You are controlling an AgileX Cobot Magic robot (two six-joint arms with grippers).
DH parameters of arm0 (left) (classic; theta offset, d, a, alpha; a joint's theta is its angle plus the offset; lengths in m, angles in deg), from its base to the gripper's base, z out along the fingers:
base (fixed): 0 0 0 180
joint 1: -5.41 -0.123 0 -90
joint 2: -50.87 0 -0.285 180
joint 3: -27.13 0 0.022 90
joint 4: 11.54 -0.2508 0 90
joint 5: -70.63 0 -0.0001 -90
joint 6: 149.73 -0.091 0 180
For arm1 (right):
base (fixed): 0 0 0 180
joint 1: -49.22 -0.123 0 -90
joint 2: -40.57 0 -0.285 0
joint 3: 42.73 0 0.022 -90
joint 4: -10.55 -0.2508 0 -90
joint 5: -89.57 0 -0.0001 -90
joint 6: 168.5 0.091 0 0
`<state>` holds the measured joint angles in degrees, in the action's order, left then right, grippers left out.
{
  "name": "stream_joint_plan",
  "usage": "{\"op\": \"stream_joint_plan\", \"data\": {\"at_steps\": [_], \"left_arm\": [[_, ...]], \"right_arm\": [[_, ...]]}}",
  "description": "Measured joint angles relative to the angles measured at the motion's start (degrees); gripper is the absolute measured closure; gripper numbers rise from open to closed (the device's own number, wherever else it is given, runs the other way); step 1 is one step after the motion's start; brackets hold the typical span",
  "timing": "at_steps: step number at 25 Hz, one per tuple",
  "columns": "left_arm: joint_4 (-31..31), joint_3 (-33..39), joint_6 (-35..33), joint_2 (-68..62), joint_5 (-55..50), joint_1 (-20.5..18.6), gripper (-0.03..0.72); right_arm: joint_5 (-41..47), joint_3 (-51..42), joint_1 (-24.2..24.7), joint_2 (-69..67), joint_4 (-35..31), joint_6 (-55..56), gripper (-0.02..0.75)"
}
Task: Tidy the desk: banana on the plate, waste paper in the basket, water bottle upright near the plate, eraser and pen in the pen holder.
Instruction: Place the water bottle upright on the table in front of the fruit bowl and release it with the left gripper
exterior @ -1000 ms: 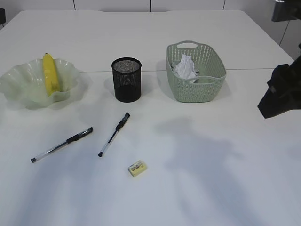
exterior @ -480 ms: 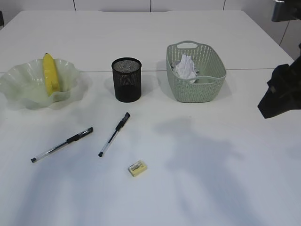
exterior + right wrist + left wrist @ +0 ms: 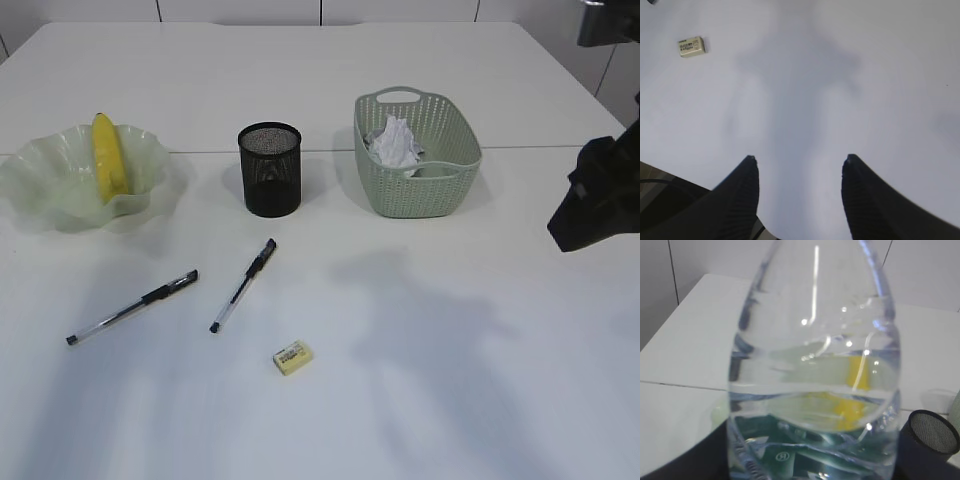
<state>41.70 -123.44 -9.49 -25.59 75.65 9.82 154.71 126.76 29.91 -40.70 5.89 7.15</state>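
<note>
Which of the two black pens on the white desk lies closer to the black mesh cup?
The right black pen, whose cap end points toward the black mesh cup; the left black pen lies farther away.

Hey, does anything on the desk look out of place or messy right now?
Two pens and the eraser lie loose on the desk, outside the pen holder. The banana sits in the plate and the waste paper in the basket. Nothing looks spilled or damaged.
</note>
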Motion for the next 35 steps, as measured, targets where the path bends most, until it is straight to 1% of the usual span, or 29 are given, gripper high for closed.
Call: {"op": "stream_joint_plan", "data": {"at_steps": [2,5,7,10,12,14,19,22,27,32,35], "left_arm": [[-5.32,0.00,6.38,0.00,0.43,0.00,0.297],[-15.38,0.00,15.45,-0.09,1.11,0.00,0.297],[-22.20,0.00,19.84,-0.09,2.27,0.00,0.297],[-28.34,0.00,23.25,-0.09,4.09,0.36,0.297],[-29.88,0.27,23.83,-0.22,5.56,1.29,0.297],[-30.32,1.75,24.16,-0.26,9.17,2.19,0.297],[-30.45,9.22,24.34,-0.93,19.85,4.15,0.297],[-32.80,12.25,24.43,-0.93,23.70,4.15,0.297],[-39.27,12.79,24.43,-1.36,25.60,4.19,0.297],[-40.43,12.79,25.99,-4.82,26.51,4.28,0.297],[-40.57,12.79,28.27,-7.07,29.45,4.28,0.297]], "right_arm": [[0.00,0.00,0.00,0.00,0.10,0.00,0.342],[0.00,0.00,0.00,0.00,0.26,0.00,0.342],[0.00,0.00,0.00,0.00,0.39,0.00,0.342],[0.00,0.00,0.00,0.00,0.59,0.00,0.342],[0.00,0.00,0.00,0.00,0.64,0.00,0.344],[-0.10,0.00,0.00,0.00,0.73,0.00,0.344],[-0.10,0.00,0.00,0.00,0.73,0.00,0.344],[-0.21,0.00,0.00,0.00,0.73,0.00,0.344],[-0.21,0.00,0.00,0.00,0.73,0.00,0.344],[-0.21,0.00,0.00,0.00,0.73,0.00,0.344],[-0.21,0.00,0.00,0.00,0.73,0.00,0.344]]}}
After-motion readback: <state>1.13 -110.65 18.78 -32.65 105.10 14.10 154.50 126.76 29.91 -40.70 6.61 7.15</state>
